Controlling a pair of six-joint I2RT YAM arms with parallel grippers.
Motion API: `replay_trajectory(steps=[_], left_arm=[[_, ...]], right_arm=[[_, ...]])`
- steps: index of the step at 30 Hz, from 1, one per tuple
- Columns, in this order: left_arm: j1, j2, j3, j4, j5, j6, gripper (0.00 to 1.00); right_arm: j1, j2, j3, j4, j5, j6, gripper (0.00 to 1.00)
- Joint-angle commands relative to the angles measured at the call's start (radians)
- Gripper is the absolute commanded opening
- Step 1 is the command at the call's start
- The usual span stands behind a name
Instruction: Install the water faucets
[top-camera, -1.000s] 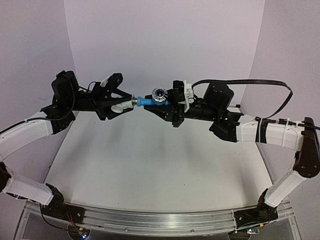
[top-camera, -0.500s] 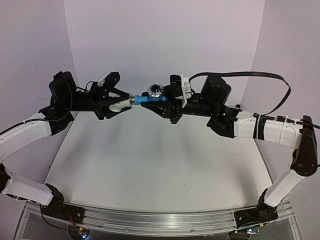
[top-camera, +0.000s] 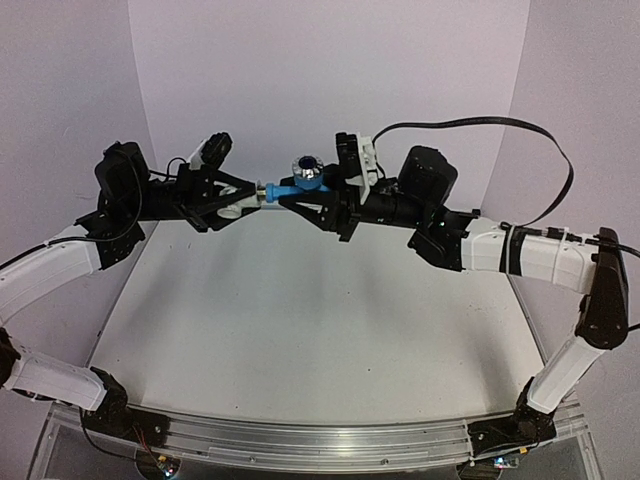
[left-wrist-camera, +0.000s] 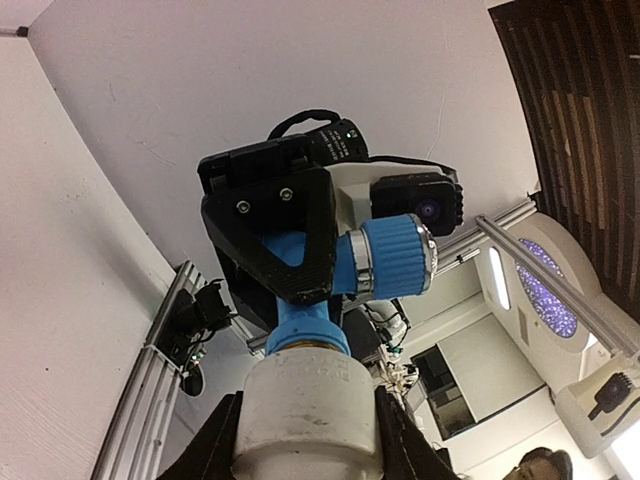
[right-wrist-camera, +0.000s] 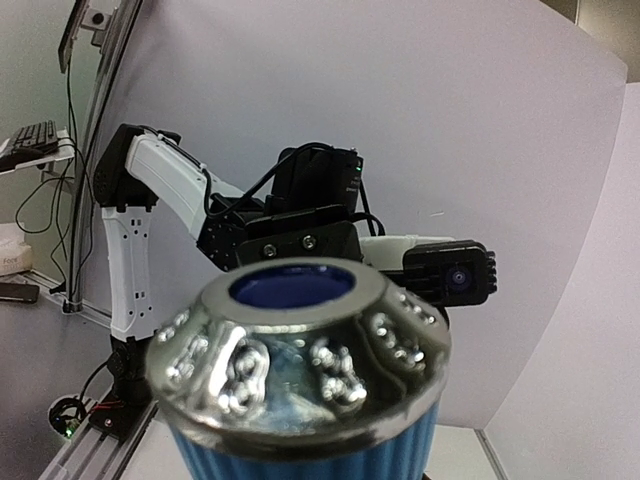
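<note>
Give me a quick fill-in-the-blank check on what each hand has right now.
1. The right hand is shut on the ____ faucet.
2. The left hand holds a fitting coloured ____.
3. Both parts meet in mid-air ____ the table.
Missing: blue; white; above.

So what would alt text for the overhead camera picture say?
Seen from above, a robot's two grippers meet in mid-air over a white table: the left gripper holds a white fitting and the right gripper holds a blue tap, joined end to end.
</note>
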Motion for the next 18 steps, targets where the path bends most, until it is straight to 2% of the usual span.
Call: replay_trajectory(steps=[1, 12, 18], left_arm=[[-0.027, 0.016, 0.039, -0.024, 0.011, 0.156, 0.0], [-0.026, 0.059, 0.106, -0.181, -0.016, 0.385, 0.0], [-0.026, 0.068, 0.137, -0.239, -0.06, 0.5, 0.0]], right_arm=[[0.03, 0.058, 0.089, -0.003, -0.009, 0.103, 0.0], [0.052, 0.11, 0.155, -0.076, 0.027, 0.185, 0.0], [0.052, 0.143, 0.188, -0.077, 0.028, 0.293, 0.0]])
